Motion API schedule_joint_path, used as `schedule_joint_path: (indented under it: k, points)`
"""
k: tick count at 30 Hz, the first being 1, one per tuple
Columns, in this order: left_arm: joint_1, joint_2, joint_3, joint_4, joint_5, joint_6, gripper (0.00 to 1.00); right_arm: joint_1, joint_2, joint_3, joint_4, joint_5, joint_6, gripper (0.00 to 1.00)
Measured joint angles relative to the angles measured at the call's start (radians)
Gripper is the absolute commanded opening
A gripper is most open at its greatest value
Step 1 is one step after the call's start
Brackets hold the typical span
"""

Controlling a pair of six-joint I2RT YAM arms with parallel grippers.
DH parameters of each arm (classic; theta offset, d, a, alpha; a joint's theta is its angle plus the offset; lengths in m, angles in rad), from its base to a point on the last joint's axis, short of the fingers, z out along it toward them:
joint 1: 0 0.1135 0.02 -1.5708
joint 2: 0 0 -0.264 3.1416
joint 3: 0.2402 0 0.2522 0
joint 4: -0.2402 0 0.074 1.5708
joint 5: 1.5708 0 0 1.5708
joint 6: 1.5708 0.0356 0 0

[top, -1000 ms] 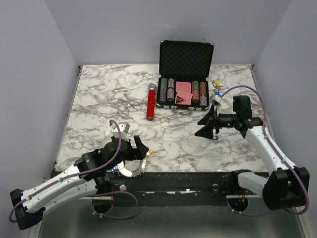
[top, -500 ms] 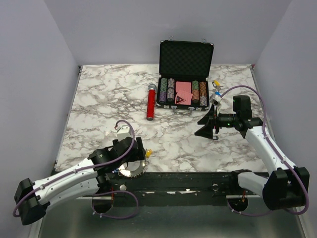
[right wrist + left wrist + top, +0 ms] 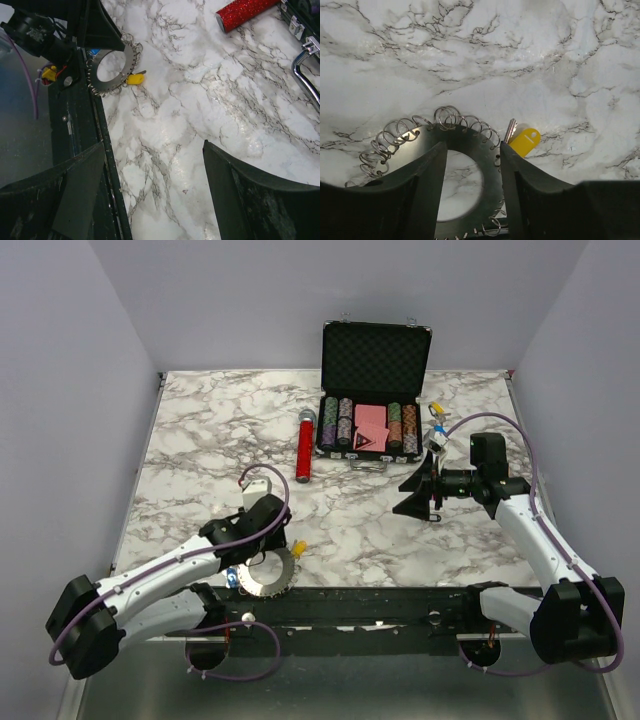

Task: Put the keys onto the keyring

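Left gripper [image 3: 471,150] reached the near keyring [image 3: 465,136], jaws half closed for the grab, nothing clamped yet; right gripper [image 3: 154,146] gaped wide, empty.

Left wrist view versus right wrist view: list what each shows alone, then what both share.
Left wrist only: both fingers of the left gripper, set apart over the keyring, and a silver key beside the yellow tag. Right wrist only: the right gripper, open, the red cylinder and the case's metal handle. Both: the keyring, its yellow tag and the marble table.
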Motion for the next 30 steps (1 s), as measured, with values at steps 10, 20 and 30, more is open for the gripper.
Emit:
schedule_joint_path:
  k: [10, 20, 30]
  points:
    - [0.044, 0.088, 0.043, -0.001, -0.011, -0.005, 0.37, 0.0, 0.0, 0.0, 0.004, 0.0, 0.0, 0.87]
    - [0.089, 0.179, 0.083, -0.058, -0.038, -0.08, 0.4, 0.0, 0.0, 0.0, 0.005, 0.0, 0.003, 0.87]
    - [0.106, 0.308, 0.163, -0.129, -0.053, -0.138, 0.41, 0.0, 0.0, 0.0, 0.005, 0.0, 0.004, 0.87]
